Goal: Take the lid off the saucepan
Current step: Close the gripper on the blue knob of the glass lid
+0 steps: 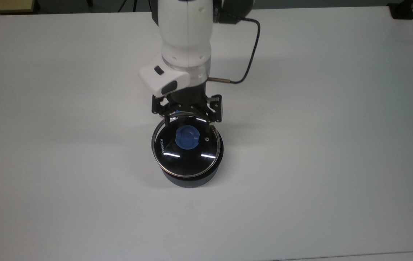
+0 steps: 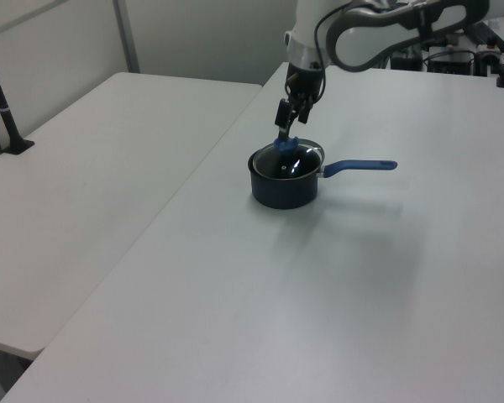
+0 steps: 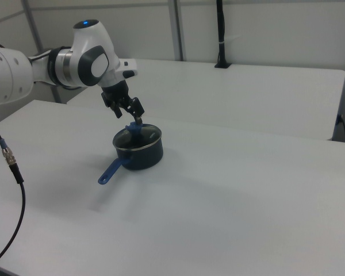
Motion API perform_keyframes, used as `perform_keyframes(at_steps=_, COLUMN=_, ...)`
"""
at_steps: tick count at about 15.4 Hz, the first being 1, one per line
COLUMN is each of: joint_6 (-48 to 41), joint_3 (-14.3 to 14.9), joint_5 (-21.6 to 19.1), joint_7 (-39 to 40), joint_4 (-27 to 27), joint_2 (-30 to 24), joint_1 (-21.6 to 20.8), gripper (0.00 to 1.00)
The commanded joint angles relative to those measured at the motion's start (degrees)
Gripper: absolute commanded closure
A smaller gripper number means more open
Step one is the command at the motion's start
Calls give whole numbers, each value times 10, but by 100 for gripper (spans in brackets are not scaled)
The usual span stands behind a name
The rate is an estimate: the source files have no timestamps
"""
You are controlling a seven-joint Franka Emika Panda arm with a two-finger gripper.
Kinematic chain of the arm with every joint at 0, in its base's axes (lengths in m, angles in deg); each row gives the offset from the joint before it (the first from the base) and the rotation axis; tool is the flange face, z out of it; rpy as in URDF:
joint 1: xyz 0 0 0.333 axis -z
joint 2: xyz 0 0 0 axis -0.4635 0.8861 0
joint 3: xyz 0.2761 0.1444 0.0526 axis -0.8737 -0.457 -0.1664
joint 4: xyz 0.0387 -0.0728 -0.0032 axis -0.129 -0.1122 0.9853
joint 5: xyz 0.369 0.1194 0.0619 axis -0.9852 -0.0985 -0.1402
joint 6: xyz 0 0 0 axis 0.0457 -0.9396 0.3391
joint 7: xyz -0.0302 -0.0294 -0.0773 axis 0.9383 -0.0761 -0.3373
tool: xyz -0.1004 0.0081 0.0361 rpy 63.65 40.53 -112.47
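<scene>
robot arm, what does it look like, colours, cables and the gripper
The arm has glossy white rounded shells with dark grey joint sections and a small blue light on top in the right view. A thin black cable runs along it. The gripper is black with two slim fingers.
</scene>
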Motion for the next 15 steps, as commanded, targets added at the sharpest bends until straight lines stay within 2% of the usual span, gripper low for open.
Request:
perform_keyframes(at_steps=1, joint_6=11, joint_3=5, joint_5=9, joint_7=-14, joint_4=24, joint_2=28, joint_1=-6, gripper=0)
perform_keyframes(at_steps=10, joint_6=37, joint_3=6, joint_5=27, joint_7=-14, joint_4=24, joint_2=53, joint_1=-5, gripper=7)
perform_keyframes(at_steps=15, joint_6=43, joint_3=6, joint_5=30, joint_7=-11, joint_4=24, joint_2=53, joint_1=-4, gripper=40)
